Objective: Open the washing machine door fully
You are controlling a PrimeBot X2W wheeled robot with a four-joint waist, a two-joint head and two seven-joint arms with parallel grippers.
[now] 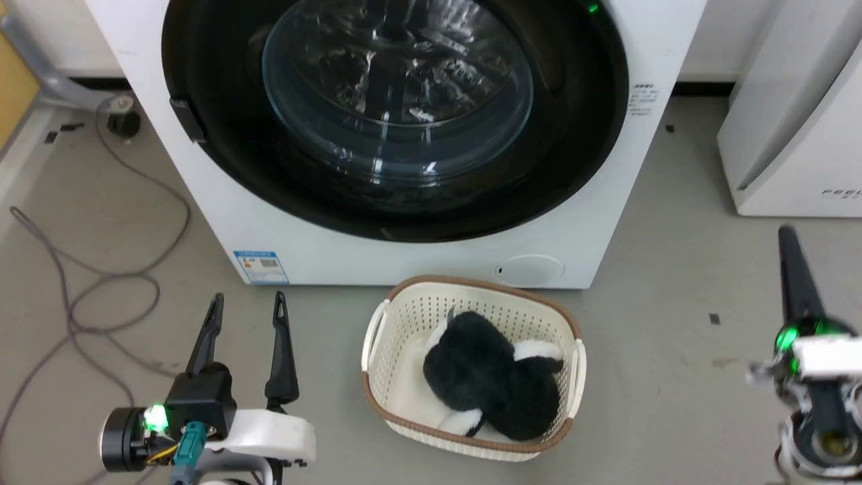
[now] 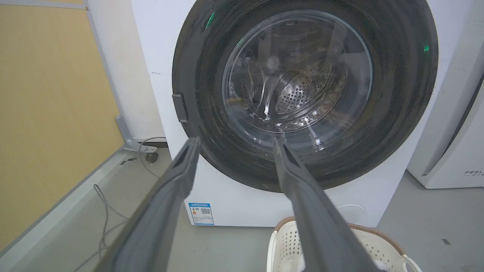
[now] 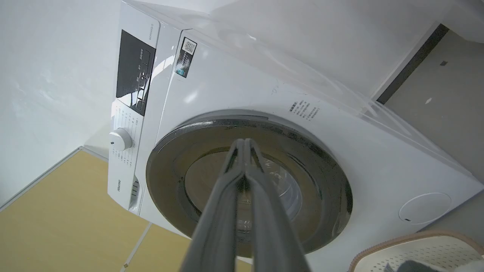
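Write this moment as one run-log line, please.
washing machine door: closed | left gripper: open, not touching | right gripper: shut, not touching | basket: on floor

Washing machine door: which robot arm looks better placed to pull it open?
Probably left: the left gripper is open, aimed at the washing machine door; the right gripper is shut, farther aside.

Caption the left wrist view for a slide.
The open left gripper points at the closed washing machine door; a white basket sits on the floor below.
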